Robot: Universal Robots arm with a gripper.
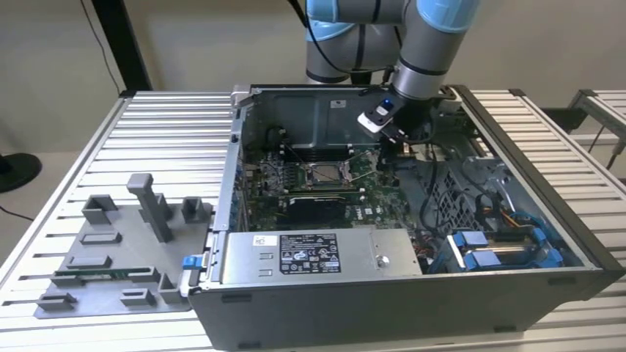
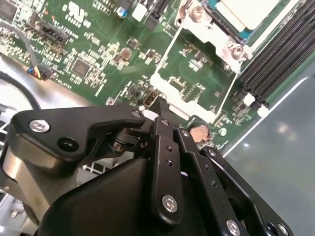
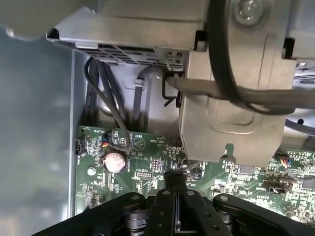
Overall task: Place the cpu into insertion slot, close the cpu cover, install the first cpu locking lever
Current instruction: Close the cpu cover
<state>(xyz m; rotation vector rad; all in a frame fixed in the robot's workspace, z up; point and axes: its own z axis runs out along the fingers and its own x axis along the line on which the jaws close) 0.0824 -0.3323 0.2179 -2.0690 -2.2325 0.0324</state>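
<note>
My gripper (image 1: 392, 152) is down inside the open computer case, just to the exterior view's right of the insertion slot (image 1: 323, 174). Its black fingers (image 3: 174, 181) are pressed together with nothing seen between them. In the second wrist view the gripper (image 2: 160, 112) has its tip close to the near edge of the cpu cover (image 2: 167, 51), a thin silvery frame swung open, with green board showing through it. Beyond the cover, the silvery cpu (image 2: 244, 12) lies in the insertion slot (image 2: 230, 47). I cannot tell whether the tip touches the cover.
Black memory slots (image 2: 280, 54) run beside the socket. A coin battery (image 3: 114, 161), dark cables (image 3: 106, 98) and a grey metal bracket (image 3: 231, 113) sit near the case wall. A power supply (image 1: 313, 257) and blue parts (image 1: 489, 249) fill the case front. A grey fixture tray (image 1: 117, 249) lies outside.
</note>
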